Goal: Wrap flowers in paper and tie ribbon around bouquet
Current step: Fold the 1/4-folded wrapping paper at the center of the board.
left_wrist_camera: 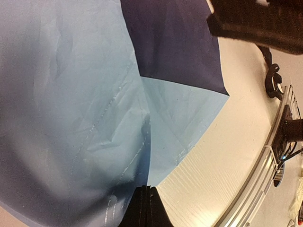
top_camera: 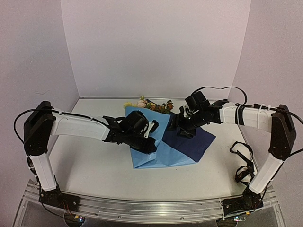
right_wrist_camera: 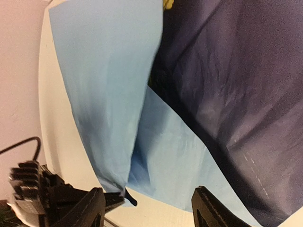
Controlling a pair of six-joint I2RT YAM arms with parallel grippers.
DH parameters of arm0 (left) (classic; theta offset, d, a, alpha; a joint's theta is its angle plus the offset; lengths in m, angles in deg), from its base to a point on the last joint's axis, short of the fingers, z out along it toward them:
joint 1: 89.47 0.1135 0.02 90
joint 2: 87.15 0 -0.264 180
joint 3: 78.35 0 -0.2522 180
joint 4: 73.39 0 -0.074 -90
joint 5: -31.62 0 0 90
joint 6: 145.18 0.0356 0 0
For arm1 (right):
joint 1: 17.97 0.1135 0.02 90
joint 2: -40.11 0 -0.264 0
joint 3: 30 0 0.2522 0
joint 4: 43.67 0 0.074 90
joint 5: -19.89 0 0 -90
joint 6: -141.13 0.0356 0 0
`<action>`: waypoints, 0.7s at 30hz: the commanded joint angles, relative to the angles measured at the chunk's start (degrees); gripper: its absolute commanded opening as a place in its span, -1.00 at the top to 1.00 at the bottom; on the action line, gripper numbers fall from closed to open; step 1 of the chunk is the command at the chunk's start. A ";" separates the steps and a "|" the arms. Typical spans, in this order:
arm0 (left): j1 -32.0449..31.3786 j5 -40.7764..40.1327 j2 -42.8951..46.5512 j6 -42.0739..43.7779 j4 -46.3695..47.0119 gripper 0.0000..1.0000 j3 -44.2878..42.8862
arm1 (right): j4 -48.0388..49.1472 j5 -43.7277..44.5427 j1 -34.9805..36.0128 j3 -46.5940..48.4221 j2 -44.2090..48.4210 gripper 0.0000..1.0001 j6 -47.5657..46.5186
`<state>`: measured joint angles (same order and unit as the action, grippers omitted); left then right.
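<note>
My right gripper stands spread above the paper, gripping nothing. My left gripper is pressed together at the paper's edge; I cannot tell whether it pinches a fold. The flowers protrude at the far edge. Risk: the unheld dark flap may spring open and uncover the stems.

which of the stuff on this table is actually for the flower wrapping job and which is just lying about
For the job:
large light-blue paper sheet with dark blue reverse
small bunch of yellow, pink and orange flowers at its far edge
long black ribbon looped beside the right arm

Just there:
aluminium rail at the near edge
black cable arching over that arm
</note>
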<state>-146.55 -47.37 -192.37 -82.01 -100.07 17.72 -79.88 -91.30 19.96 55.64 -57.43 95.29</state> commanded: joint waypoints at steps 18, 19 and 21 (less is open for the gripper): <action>-0.40 2.13 -2.12 1.52 1.24 1.00 -4.09 | 8.03 -1.12 -2.63 12.05 -15.17 0.59 9.03; -0.40 2.00 -1.98 1.54 1.12 0.97 -4.10 | 8.04 -1.22 -2.77 12.02 -15.37 0.74 8.92; -0.40 1.85 -1.49 1.67 0.86 0.85 -3.92 | 8.09 -1.31 -3.10 11.66 -15.47 0.96 8.37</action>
<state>-146.70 -46.04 -194.25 -81.72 -100.13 16.28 -73.49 -91.97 17.54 65.20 -72.03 103.72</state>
